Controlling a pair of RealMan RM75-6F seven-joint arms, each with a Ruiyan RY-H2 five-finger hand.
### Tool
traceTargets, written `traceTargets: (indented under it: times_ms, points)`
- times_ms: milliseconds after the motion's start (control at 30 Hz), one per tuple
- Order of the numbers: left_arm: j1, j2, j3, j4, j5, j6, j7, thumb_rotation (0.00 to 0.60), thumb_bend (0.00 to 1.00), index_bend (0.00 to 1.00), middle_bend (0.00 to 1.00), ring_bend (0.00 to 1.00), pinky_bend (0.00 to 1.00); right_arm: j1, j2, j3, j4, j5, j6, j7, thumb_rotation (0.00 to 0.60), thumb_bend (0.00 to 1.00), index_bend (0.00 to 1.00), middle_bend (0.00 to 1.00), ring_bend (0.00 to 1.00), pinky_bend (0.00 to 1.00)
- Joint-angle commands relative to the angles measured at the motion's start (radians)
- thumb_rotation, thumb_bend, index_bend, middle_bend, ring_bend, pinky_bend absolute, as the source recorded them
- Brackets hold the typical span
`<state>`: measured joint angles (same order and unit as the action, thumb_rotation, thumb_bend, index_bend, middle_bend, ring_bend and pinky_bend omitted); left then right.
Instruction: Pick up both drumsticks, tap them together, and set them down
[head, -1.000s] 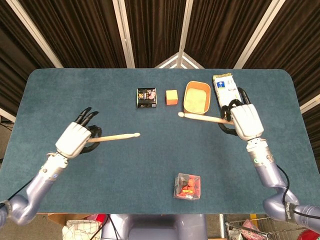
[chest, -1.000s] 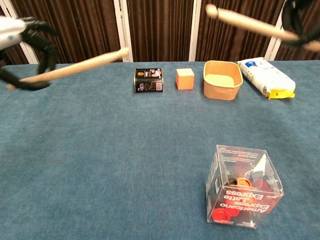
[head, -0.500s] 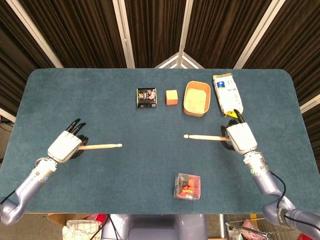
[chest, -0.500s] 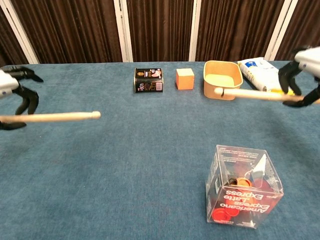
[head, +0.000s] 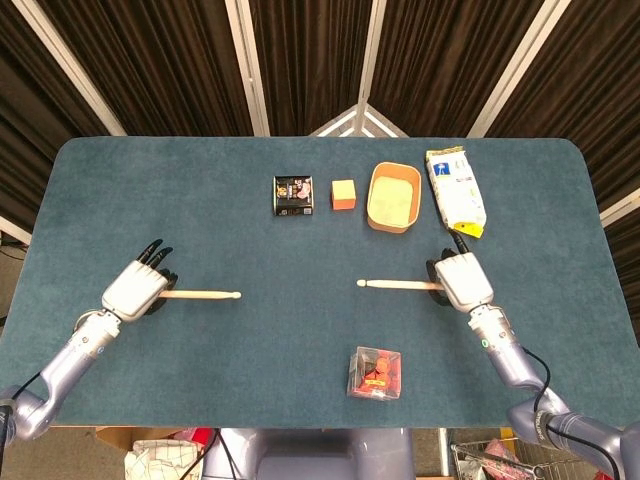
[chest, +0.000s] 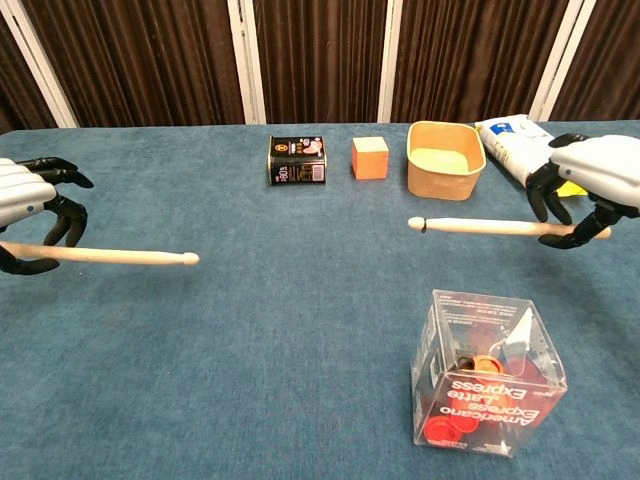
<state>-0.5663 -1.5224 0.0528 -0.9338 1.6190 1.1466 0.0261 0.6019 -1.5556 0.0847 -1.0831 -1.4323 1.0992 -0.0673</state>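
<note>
Two pale wooden drumsticks are in my hands, both low over the blue table (head: 300, 330). My left hand (head: 136, 286) (chest: 28, 200) grips the left drumstick (head: 200, 295) (chest: 120, 256) by its butt, tip pointing toward the table's middle. My right hand (head: 459, 280) (chest: 590, 180) grips the right drumstick (head: 395, 285) (chest: 480, 227) the same way, tip pointing left. The two tips are far apart. Whether the sticks touch the cloth I cannot tell.
Along the back stand a black tin (head: 293, 195), an orange cube (head: 343, 193), a tan bowl (head: 393, 197) and a white packet (head: 455, 190) just behind my right hand. A clear box of red items (head: 375, 372) (chest: 488, 375) sits near the front edge.
Both hands have come down from raised positions, the left also outward, carrying the sticks low over the table. The right stick's tip has dropped below the bowl and shifted slightly left.
</note>
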Motion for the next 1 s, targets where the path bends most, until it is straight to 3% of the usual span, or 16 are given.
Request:
traceTargets:
  times_ms: [33, 200, 467, 600, 733, 900, 1000]
  points:
    - [-0.006, -0.01, -0.016, 0.003, -0.024, -0.025, 0.008, 0.6, 0.42, 0.5, 0.55, 0.1, 0.0, 0.009, -0.005, 0.008, -0.006, 0.02, -0.029, -0.021, 0.6, 0.46, 0.77, 0.69, 0.38, 0.0]
    - [-0.01, -0.014, -0.027, -0.005, -0.057, -0.066, 0.025, 0.6, 0.42, 0.45, 0.51, 0.08, 0.0, 0.012, 0.004, 0.021, -0.035, 0.069, -0.079, -0.074, 0.6, 0.46, 0.74, 0.69, 0.35, 0.0]
    - [-0.006, 0.01, -0.021, -0.041, -0.081, -0.11, 0.051, 0.6, 0.42, 0.33, 0.43, 0.05, 0.0, 0.009, 0.045, 0.029, -0.111, 0.184, -0.171, -0.2, 0.6, 0.46, 0.44, 0.55, 0.29, 0.0]
    - [0.001, 0.047, -0.024, -0.1, -0.095, -0.114, 0.046, 0.6, 0.41, 0.29, 0.35, 0.02, 0.0, 0.011, 0.076, 0.044, -0.184, 0.276, -0.207, -0.287, 0.6, 0.46, 0.35, 0.48, 0.28, 0.0]
    - [0.009, 0.099, -0.031, -0.172, -0.1, -0.095, 0.03, 0.6, 0.4, 0.19, 0.21, 0.0, 0.0, 0.015, 0.095, 0.055, -0.24, 0.347, -0.211, -0.358, 0.6, 0.46, 0.3, 0.45, 0.27, 0.0]
    - [0.018, 0.198, -0.055, -0.312, -0.113, -0.061, -0.009, 0.6, 0.36, 0.13, 0.11, 0.0, 0.0, 0.016, 0.128, 0.068, -0.317, 0.42, -0.193, -0.417, 0.6, 0.46, 0.17, 0.25, 0.2, 0.0]
    - [0.039, 0.278, -0.082, -0.436, -0.112, 0.011, -0.047, 0.6, 0.29, 0.11, 0.08, 0.0, 0.0, 0.0, 0.165, 0.11, -0.398, 0.46, -0.131, -0.401, 0.6, 0.38, 0.08, 0.15, 0.15, 0.0]
